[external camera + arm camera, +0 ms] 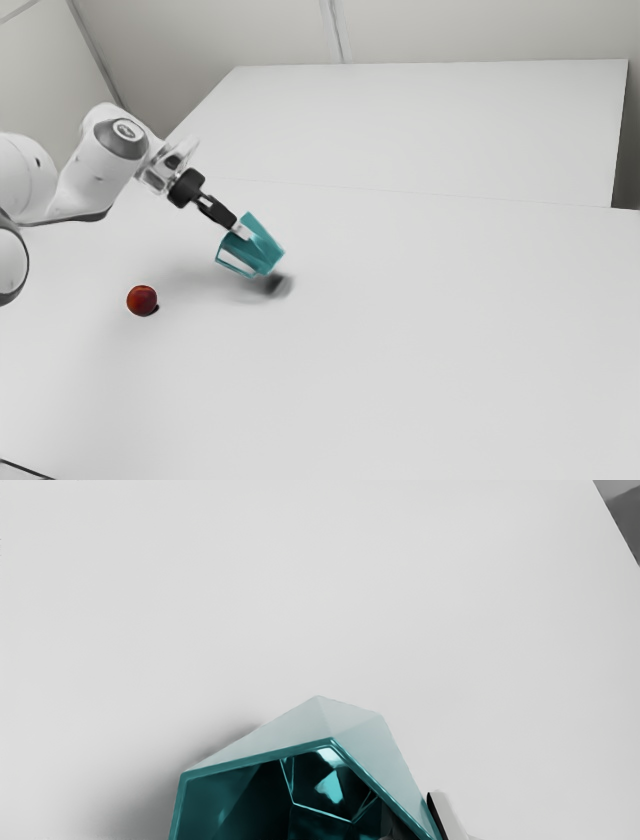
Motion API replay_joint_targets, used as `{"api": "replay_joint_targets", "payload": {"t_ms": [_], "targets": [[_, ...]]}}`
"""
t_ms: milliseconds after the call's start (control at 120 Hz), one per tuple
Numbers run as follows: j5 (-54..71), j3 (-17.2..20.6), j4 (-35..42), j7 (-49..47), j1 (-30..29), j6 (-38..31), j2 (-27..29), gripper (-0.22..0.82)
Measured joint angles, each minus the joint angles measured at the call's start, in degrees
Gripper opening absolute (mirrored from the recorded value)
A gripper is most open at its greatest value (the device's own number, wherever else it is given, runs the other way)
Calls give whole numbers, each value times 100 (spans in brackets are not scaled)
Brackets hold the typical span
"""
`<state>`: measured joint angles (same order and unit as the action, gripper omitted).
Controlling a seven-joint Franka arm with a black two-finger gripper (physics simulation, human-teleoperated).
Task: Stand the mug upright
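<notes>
on the exterior view's left, a white robot arm [95,175] reaches over a broad white tabletop [420,350]. we see its black two-finger gripper [240,231] slanting down to a teal faceted mug [264,250], which it pinches by the wall near the rim. the mug is tilted, not upright, and a dark, soft-edged shadow [277,286] lies just beneath it; we cannot tell whether its lowest corner touches the surface. nearer the exterior view's left and apart from the mug, a dark red ball [142,300] rests on the tabletop with a small shadow against it. the surface is smooth, matte and evenly pale, and we make out a thin seam crossing it, with another flat white slab [430,125] beyond. behind that stands a plain, pale grey wall [450,30] with a narrow upright strip [334,30], and it meets a second wall [35,60] in a corner towards the exterior view's left. a thin dark line [28,469] runs at the near edge of the picture on that same side.

from the wrist view, we look into the mug's angular open mouth, its inside dark teal with bright glints. one pale finger [450,815] lies against the outside of the wall and part of the other shows inside, so the wall is pinched between them. around the mug we see white tabletop and a soft grey shadow, and farther off a straight edge with darker grey past it.
</notes>
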<state>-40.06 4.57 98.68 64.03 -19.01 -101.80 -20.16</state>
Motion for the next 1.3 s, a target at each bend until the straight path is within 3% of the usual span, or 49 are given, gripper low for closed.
{"api": "replay_joint_targets", "payload": {"t_ms": [100, 242, 408, 767, 1150, 1300], "targets": [[967, 155, 381, -299, 329, -666, 487, -18], [2518, 777, 772, -1088, 410, -1399, 842, -18], [3534, 1142, 1628, -2127, 420, -2022, 1264, -17], [3960, 1429, 2802, -3745, 440, -2828, 1979, -17], [3994, 1458, 3257, -4741, 699, -3196, 1979, -17], [3938, 1480, 3273, -4917, 764, -3215, 2015, 14]]}}
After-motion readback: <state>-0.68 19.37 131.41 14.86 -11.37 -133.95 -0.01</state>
